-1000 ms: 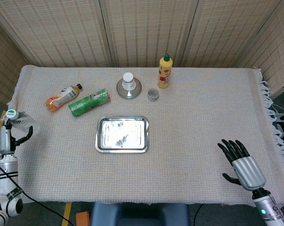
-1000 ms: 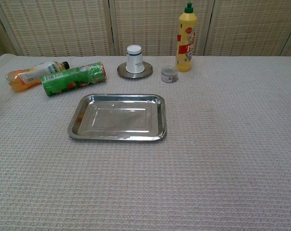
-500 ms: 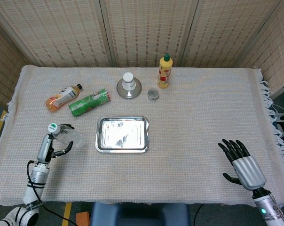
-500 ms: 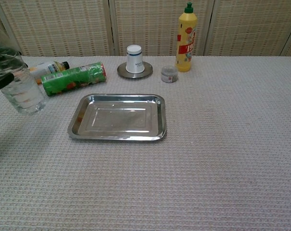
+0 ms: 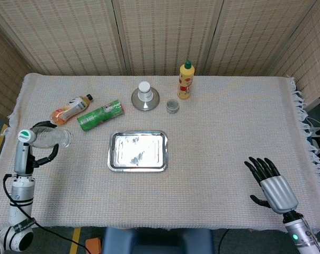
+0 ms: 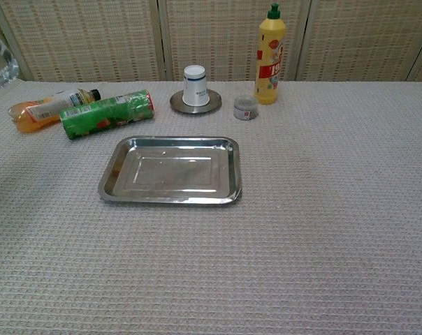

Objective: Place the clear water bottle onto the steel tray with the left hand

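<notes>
At the near right edge of the table, the right hand (image 5: 271,182) lies empty with fingers spread apart. Further left, the left hand (image 5: 41,143) holds the clear plastic water bottle with a green-and-white cap (image 5: 46,137) above the cloth, well left of the rectangular steel tray (image 5: 138,151). Beyond lie an orange juice bottle (image 5: 70,108) and a green cylindrical can (image 5: 100,115).

quick count of what's out here
three bottles: clear (image 5: 50,138), orange (image 5: 70,109), yellow (image 5: 185,80); one green can (image 5: 100,115), one steel tray (image 5: 138,151), one white cup (image 5: 144,91), one small jar (image 5: 172,106).

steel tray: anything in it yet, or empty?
Empty. The steel tray shows only bare metal; the clear water bottle is off to its left in the left hand.
</notes>
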Robot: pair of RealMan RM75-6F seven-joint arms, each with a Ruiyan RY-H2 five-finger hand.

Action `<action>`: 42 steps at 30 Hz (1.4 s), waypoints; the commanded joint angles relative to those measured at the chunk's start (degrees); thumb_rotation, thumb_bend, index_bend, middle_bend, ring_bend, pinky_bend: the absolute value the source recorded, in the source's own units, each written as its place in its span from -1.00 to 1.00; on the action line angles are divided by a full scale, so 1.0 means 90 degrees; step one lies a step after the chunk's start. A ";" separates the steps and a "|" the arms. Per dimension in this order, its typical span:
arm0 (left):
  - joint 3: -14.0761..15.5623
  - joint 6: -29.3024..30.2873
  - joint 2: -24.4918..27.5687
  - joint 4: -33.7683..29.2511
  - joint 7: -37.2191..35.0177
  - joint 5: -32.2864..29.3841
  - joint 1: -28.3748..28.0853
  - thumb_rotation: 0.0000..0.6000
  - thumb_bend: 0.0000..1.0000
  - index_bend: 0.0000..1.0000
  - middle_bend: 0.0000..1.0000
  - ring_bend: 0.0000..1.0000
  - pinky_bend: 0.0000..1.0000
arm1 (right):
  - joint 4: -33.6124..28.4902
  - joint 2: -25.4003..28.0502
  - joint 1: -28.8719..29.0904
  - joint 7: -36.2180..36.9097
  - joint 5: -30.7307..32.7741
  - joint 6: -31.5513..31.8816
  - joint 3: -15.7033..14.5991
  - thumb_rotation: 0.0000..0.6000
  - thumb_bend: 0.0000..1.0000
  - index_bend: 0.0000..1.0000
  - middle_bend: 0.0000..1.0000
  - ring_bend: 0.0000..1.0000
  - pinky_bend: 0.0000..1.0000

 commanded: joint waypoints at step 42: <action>0.0227 -0.1727 -0.1357 0.0564 0.0480 0.0240 -0.1488 1.00 0.07 -0.26 -0.37 -0.64 -0.43 | -0.0061 0.0135 0.0037 0.0121 0.0113 -0.0148 -0.0003 1.00 -0.84 -1.00 -1.00 -1.00 -1.00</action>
